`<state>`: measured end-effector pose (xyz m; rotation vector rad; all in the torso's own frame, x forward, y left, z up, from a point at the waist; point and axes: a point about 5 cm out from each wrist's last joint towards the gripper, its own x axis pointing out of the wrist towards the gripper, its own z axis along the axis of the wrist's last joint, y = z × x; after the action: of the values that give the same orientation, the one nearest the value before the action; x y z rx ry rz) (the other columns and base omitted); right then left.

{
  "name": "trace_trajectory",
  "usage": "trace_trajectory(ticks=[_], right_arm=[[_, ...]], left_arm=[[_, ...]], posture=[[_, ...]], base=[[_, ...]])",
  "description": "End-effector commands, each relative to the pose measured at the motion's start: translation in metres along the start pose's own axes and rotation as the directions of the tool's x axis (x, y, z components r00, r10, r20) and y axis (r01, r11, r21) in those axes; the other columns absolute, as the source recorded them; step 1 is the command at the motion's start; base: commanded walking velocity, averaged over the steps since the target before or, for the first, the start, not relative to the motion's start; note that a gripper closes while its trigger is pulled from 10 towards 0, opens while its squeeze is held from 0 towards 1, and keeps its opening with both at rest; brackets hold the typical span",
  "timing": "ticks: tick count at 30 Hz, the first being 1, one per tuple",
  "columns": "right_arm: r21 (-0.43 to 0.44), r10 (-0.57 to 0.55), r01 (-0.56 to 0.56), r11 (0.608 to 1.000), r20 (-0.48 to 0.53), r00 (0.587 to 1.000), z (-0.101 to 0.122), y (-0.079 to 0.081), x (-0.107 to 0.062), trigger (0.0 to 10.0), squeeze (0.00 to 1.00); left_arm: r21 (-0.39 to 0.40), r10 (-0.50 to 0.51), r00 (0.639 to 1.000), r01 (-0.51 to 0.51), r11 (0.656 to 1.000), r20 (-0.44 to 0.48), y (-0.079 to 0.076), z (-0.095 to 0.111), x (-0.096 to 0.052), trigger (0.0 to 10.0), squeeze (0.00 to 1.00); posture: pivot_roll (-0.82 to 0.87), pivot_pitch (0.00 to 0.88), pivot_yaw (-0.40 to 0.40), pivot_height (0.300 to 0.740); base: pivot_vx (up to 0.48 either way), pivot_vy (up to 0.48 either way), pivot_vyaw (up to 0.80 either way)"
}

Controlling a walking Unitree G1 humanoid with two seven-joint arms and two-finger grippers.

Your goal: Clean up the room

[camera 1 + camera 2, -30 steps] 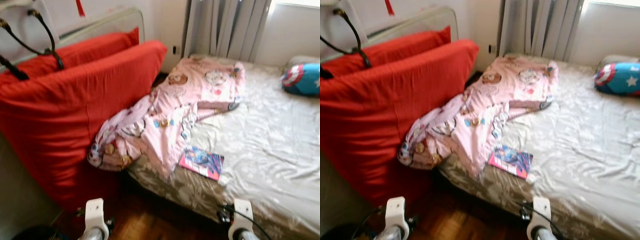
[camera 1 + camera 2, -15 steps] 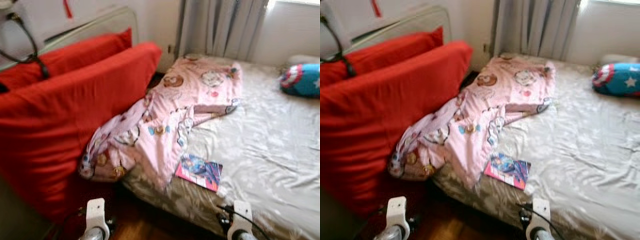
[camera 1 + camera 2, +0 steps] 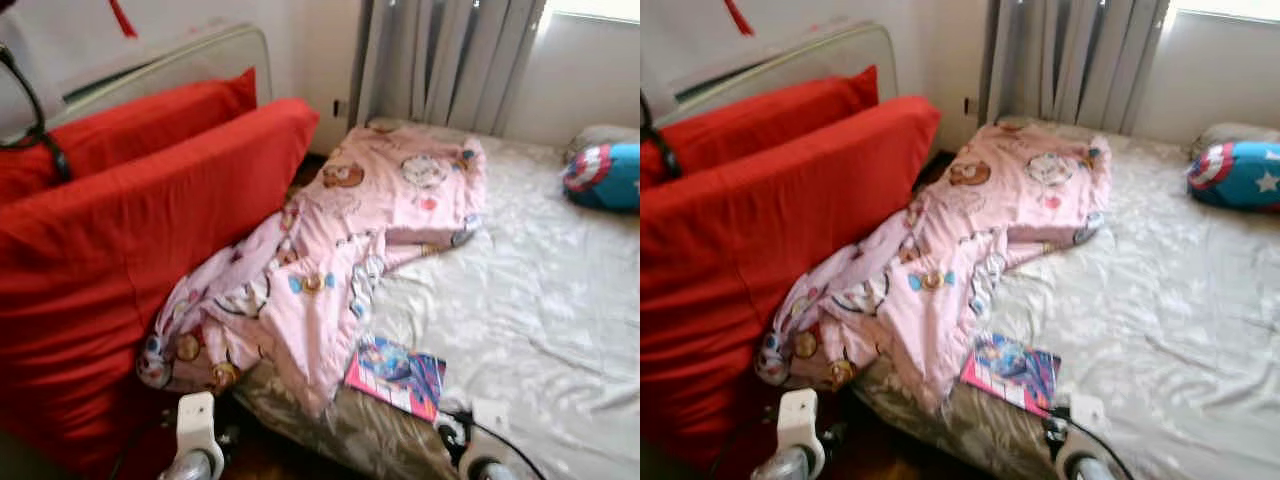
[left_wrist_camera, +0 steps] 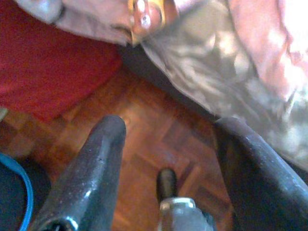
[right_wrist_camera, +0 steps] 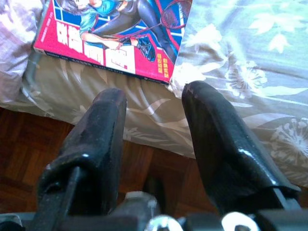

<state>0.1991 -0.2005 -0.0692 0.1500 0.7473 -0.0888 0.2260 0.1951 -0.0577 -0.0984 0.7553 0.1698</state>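
The bed [image 3: 560, 300] is taking up most of what lies before the robot, its pale flowered sheet lying rumpled and its near corner reaching toward the wooden floor [image 4: 159, 139]. Against the bed's left side, big red cushions [image 3: 130, 230] are leaning in front of a metal rail. A pink cartoon-printed blanket [image 3: 330, 260] is sprawling in a heap from the head of the bed down over that near corner, its lower end drooping between the cushions and the mattress. Grey curtains [image 3: 440, 60] are hanging behind, and a blue and red star-printed pillow [image 3: 605, 175] is resting at the far right edge of the bed. Near the corner, just beside the blanket's hem, a pink and blue comic book [image 3: 397, 375] is lying flat on the sheet. The robot appears to be in the approach step, closing on the bed to pick up loose things. The right gripper [image 5: 151, 120] is hovering just short of the mattress edge with its fingers spread and nothing between them, the comic book lying close ahead of its tips. The left gripper [image 4: 168, 144] is hanging over the floor below the blanket's drooping end, likewise spread and holding nothing. The next move likely calls for reaching the right gripper forward and up over the mattress edge, sliding a finger under the thin book's near side, since a flat book on soft bedding gives little to pinch.
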Motion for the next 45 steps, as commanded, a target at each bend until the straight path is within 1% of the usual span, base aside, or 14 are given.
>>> trace_trajectory(ticks=[1,9,12,19,20,21,24,26,27,28,29,30,36,45], right_arm=[[-0.009,-0.016,0.016,1.000,0.010,1.000,-0.001,-0.008,-0.002,10.0,0.00],[-0.023,0.024,-0.023,0.999,0.066,0.998,-0.009,-0.009,-0.009,10.0,0.00],[-0.076,0.040,-0.034,0.997,0.090,0.995,-0.012,-0.009,-0.013,10.0,0.00],[-0.025,0.054,-0.050,0.998,0.172,0.984,-0.029,-0.010,-0.028,10.0,0.00],[-0.012,0.053,-0.052,0.999,0.194,0.980,-0.033,-0.010,-0.032,10.0,0.00],[-0.005,0.054,-0.054,0.999,0.204,0.977,-0.035,-0.010,-0.033,10.0,0.00],[-0.019,0.085,-0.083,0.996,0.234,0.969,-0.040,-0.009,-0.040,10.0,0.00],[-0.025,0.095,-0.091,0.995,0.238,0.967,-0.041,-0.008,-0.041,10.0,0.00],[-0.092,0.175,-0.149,0.985,0.462,0.870,0.047,0.020,-0.012,10.0,0.00],[-0.092,0.175,-0.149,0.985,0.462,0.870,0.047,0.020,-0.012,10.0,0.00],[-0.146,0.229,-0.177,0.973,0.593,0.772,0.106,0.041,-0.008,10.0,0.00],[-0.160,0.238,-0.177,0.971,0.620,0.747,0.114,0.043,-0.011,10.0,0.00],[-0.175,0.222,-0.141,0.974,0.662,0.716,0.121,0.032,-0.019,10.0,0.00],[-0.106,0.112,-0.056,0.993,0.643,0.758,0.104,0.013,-0.028,10.0,0.00]], left_arm=[[-0.034,-0.002,1.000,0.002,0.999,0.003,-0.003,-0.005,-0.002,10.0,0.00],[-0.054,0.015,0.999,-0.012,0.998,0.046,0.001,-0.015,-0.007,10.0,0.00],[-0.044,0.017,0.998,-0.014,0.999,0.057,0.004,-0.021,-0.010,10.0,0.00],[-0.081,0.044,0.988,-0.032,0.996,0.150,0.015,-0.032,-0.021,10.0,0.00],[-0.039,0.037,0.930,-0.024,0.999,0.367,0.025,0.004,-0.024,10.0,0.00],[-0.021,0.026,0.896,-0.019,1.000,0.443,0.028,0.018,-0.027,10.0,0.00],[0.046,-0.017,0.846,-0.009,0.999,0.533,0.033,0.032,-0.037,10.0,0.00],[0.060,-0.027,0.840,-0.007,0.998,0.542,0.034,0.033,-0.038,10.0,0.00],[0.069,-0.035,0.831,-0.005,0.998,0.555,0.034,0.034,-0.041,10.0,0.00],[0.069,-0.035,0.831,-0.005,0.998,0.555,0.034,0.034,-0.041,10.0,0.00],[0.073,-0.044,0.818,0.002,0.997,0.573,0.033,0.036,-0.043,10.0,0.00],[0.081,-0.056,0.809,0.010,0.997,0.586,0.031,0.036,-0.045,10.0,0.00],[0.089,-0.077,0.796,0.029,0.996,0.600,0.022,0.029,-0.064,10.0,0.00],[0.014,0.026,0.777,-0.045,0.999,0.629,0.029,0.028,-0.072,10.0,0.00]], posture=[[-0.18,0.010,0.006,0.740],[-0.17,0.028,0.009,0.740],[-0.17,0.035,0.013,0.740],[-0.15,0.051,0.013,0.740],[-0.14,0.053,0.012,0.740],[-0.14,0.057,0.011,0.740],[-0.13,0.067,0.006,0.740],[-0.13,0.067,0.004,0.740],[-0.12,0.066,-0.003,0.740],[-0.12,0.066,-0.003,0.740],[-0.12,0.063,-0.009,0.740],[-0.13,0.056,-0.012,0.740],[-0.13,0.042,-0.035,0.740],[-0.11,0.030,-0.031,0.740]], base=[[0.000,0.000,0.00],[0.000,0.000,0.00],[0.000,0.000,0.00],[0.000,0.000,0.00],[0.000,0.000,0.00],[0.000,0.000,0.00],[0.000,0.000,0.00],[0.000,0.000,0.00],[0.000,0.000,0.00],[0.000,0.000,0.00],[0.000,0.000,0.00],[0.000,0.000,0.00],[0.000,0.000,0.00],[0.000,0.000,0.00]])
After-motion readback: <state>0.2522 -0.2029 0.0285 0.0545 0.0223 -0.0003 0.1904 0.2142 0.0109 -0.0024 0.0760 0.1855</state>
